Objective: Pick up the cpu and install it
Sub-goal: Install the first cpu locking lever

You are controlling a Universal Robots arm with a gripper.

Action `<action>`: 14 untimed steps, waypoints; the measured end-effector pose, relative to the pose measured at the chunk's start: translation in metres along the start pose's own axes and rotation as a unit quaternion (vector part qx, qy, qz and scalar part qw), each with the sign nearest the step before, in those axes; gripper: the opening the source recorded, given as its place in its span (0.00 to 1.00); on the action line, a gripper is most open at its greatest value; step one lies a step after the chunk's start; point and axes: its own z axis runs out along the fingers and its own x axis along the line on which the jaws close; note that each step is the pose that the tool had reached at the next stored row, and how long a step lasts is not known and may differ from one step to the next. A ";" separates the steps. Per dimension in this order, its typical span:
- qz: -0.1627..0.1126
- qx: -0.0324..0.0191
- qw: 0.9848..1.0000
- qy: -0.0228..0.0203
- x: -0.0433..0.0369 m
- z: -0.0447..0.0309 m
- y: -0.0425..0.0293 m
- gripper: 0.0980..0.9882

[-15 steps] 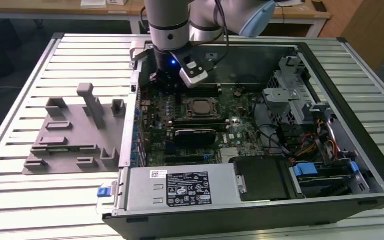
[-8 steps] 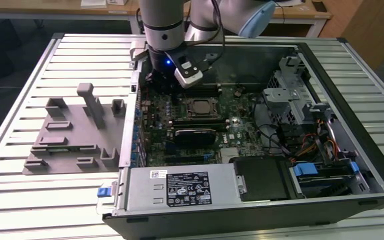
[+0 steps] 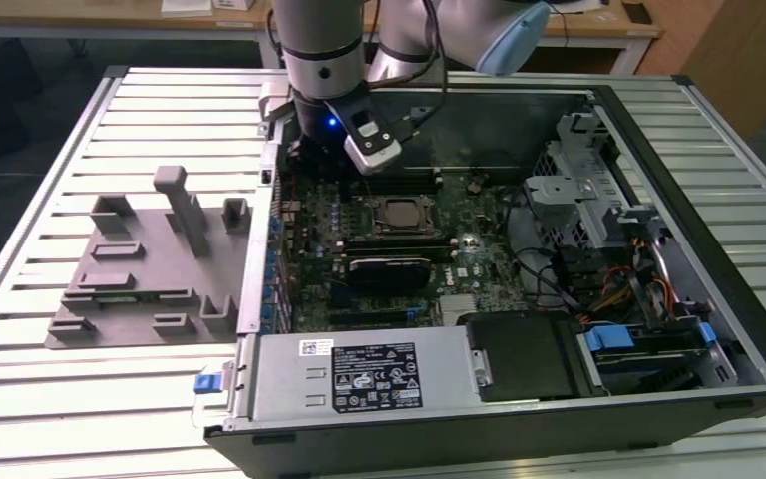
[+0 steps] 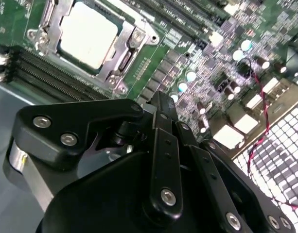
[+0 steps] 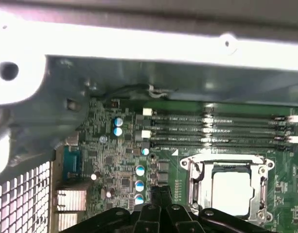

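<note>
The cpu [image 3: 394, 215] lies flat in the socket of the motherboard [image 3: 470, 254] inside the open computer case, its pale square top framed by the metal socket bracket. Both wrist views show it as well: cpu [image 4: 88, 34], cpu [image 5: 231, 187]. My gripper [image 3: 314, 152] hangs over the board's back corner, toward the exterior view's left of the socket and apart from the chip. In both wrist views the black fingers meet at their tips, gripper [image 4: 162, 103], gripper [image 5: 158, 193], shut with nothing held.
A grey plastic fixture tray [image 3: 144, 269] sits on the slatted table at the exterior view's left of the case. A black heatsink block [image 3: 390, 269] lies just in front of the socket. Memory slots [image 5: 221, 131], the power supply [image 3: 356, 374] and a drive cage [image 3: 582, 200] crowd the case.
</note>
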 end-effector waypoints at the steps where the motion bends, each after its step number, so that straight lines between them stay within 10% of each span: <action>1: 0.000 -0.002 1.000 0.000 -0.0001 -0.0017 0.0001 0.01; 14: 0.006 -0.004 1.000 0.000 -0.0047 -0.0092 0.0003 0.01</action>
